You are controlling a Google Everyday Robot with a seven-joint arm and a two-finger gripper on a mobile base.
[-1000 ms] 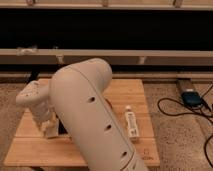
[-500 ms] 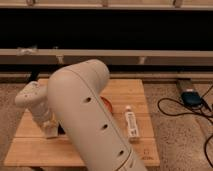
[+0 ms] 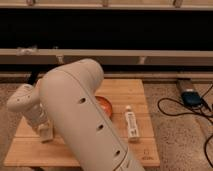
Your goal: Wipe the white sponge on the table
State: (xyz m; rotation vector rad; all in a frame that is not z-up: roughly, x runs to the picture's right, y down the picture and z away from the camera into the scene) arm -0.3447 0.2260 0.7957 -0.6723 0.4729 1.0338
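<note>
Our arm (image 3: 85, 120) fills the middle of the view, its elbow swung forward so that the wrist drops steeply at the left of the surface (image 3: 142, 150). The hand (image 3: 44, 128) sits low there, right at the boards, and we cannot tell whether it is spread or pressed together. 1 pale block at its lower end, touching the wood, we take for the white sponge (image 3: 46, 136). Held down like this, it is placed for rubbing along the planks. The white bottle (image 3: 131, 125) and the orange dish (image 3: 104, 105), half hidden by our arm, lie well apart to the right, so we judge strokes should keep to the left side.
</note>
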